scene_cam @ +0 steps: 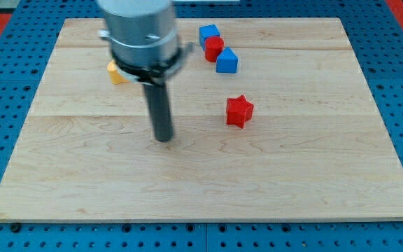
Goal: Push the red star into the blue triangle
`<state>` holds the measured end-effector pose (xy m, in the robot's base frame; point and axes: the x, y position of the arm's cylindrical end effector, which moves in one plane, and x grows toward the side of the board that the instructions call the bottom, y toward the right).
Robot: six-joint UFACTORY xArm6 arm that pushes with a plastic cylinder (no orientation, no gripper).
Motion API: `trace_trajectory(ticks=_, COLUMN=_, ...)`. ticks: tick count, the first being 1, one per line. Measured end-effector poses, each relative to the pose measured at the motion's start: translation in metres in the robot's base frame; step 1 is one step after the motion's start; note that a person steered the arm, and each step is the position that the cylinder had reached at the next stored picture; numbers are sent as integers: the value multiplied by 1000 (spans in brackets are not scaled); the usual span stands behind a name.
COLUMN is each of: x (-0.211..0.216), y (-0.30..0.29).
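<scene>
1. Red star [239, 111] sits right of centre on the wooden board [82, 189], well apart from my tip [164, 138], which rests on the wood to the star's left and a little lower in the view. The rod has no jaws and grasps nothing; it touches no block.

2. The blue triangle [227, 61] lies toward the view's top from the star and slightly to its left, with bare wood between them.

3. To push well, I judge my tip should go round to the star's lower side, slightly toward the view's right, then drive up along the line through both blocks. Meeting the star off-centre would likely spin it or let it slip aside.

4. A red block [214, 48] touches the triangle on its upper left, and a blue cube [209, 33] sits just beyond. A hard push could shove the triangle into them.

5. An orange block [115, 73], partly hidden by the arm, lies near the view's top left, clear of the route.
</scene>
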<state>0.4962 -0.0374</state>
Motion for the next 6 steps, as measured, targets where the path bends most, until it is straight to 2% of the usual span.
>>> trace_trajectory(ticks=2, x=-7, y=120)
trace_trajectory(ticks=3, x=-27, y=140)
trace_trajectory(ticks=4, x=-53, y=112)
trace_trajectory(ticks=5, x=-47, y=107)
trace_trajectory(ticks=6, x=-23, y=106)
